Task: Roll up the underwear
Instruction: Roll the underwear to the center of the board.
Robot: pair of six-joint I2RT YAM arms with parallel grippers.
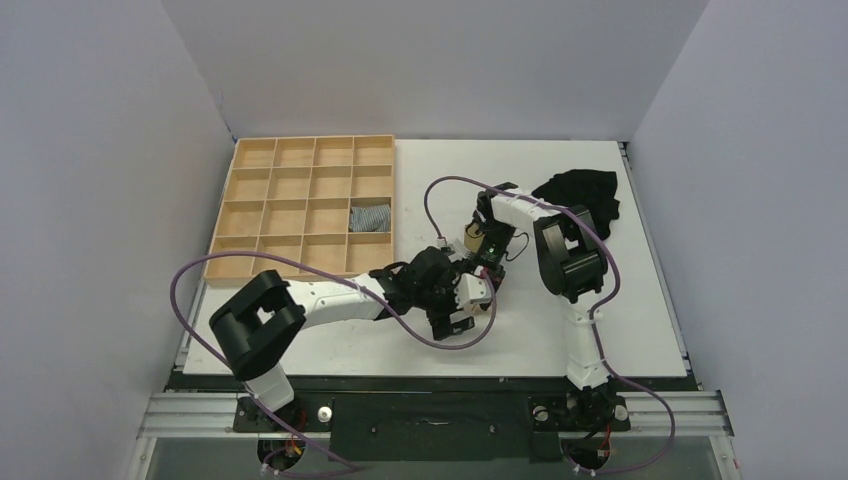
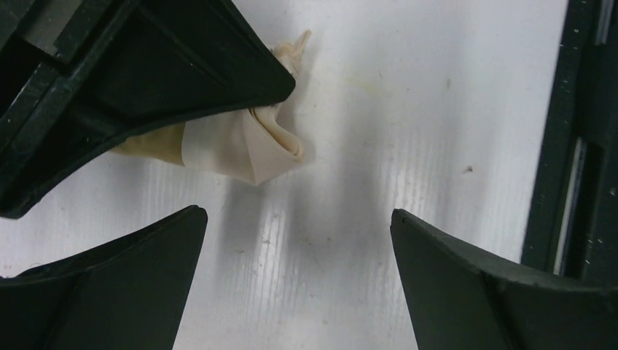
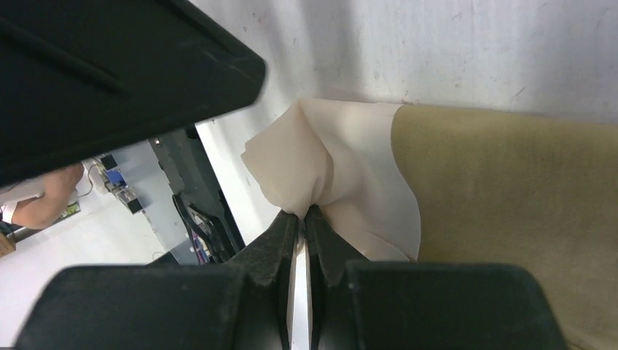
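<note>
Right gripper (image 3: 302, 211): jaws pinched tight on a fold of the cream panel of the underwear (image 3: 503, 197); olive-khaki fabric spreads to the right of the pinch in the right wrist view. Left gripper (image 2: 297, 216): jaws spread wide, holding nothing, w/ bare white table (image 2: 408, 109) btwn them. Just beyond its fingers, cream fabric bunches under the black body of the right gripper. From above, both grippers meet near the middle of the table, the left one slightly nearer the front edge, and only a small khaki bit of the garment shows btwn the arms. Can't tell if the fabric lies flat or is lifted. A crumpled black garment (image 1: 580, 195) lies near the back right corner. A wooden compartment tray (image 1: 295, 185) sits at the back left corner, w/ a striped cloth roll (image 1: 370, 217) in its rightmost column, third row from the back.
</note>
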